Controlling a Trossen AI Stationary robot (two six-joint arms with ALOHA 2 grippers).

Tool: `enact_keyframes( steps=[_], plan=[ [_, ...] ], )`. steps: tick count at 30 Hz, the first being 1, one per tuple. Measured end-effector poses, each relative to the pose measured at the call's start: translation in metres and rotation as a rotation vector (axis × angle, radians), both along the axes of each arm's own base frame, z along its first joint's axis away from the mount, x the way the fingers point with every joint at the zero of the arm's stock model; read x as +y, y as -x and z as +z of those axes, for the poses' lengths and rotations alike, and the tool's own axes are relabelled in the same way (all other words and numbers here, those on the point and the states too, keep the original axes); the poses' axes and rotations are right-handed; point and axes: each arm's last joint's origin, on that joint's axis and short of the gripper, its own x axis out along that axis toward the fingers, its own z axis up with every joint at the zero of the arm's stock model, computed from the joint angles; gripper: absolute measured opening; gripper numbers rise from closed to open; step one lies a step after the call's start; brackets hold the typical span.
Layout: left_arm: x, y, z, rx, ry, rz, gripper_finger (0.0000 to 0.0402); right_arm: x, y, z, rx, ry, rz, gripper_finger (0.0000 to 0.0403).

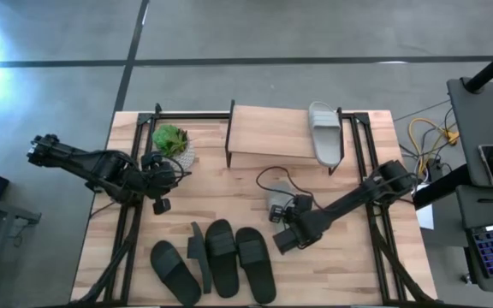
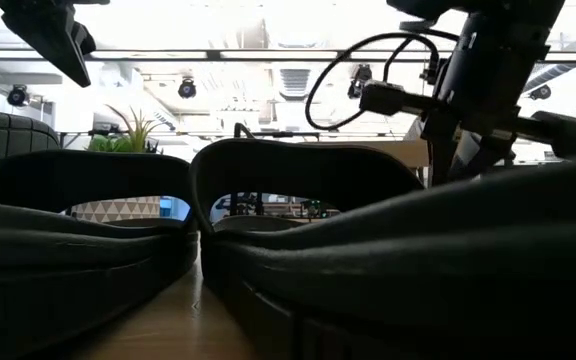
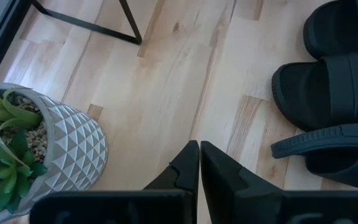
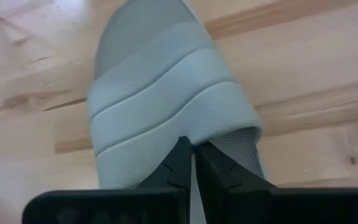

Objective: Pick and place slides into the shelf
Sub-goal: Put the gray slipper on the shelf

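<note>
High overhead; low at tabletop (black slides (image 2: 298, 210) close); wrists downward

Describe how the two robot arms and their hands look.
Both arms are dark, almost black, built of jointed segments with boxy housings. The left arm and right arm each end in a two-finger hand. The left hand and right hand have flat, angular black fingers tapering to their tips. A black cable loops beside the right wrist.

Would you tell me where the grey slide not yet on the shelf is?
In the high view the grey slide lies mid-table, just in front of the shelf, with the right gripper shut just above it.
</note>
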Motion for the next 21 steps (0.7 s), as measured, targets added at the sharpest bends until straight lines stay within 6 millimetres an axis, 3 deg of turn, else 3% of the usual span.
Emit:
enact_keyframes(
  steps=[21],
  plan=[
    [0.000,0.000,0.000,-0.005,0.001,0.001,0.0002,0.007,-0.002,0.019,-0.016,0.020,0.064,0.0008]
  ],
)
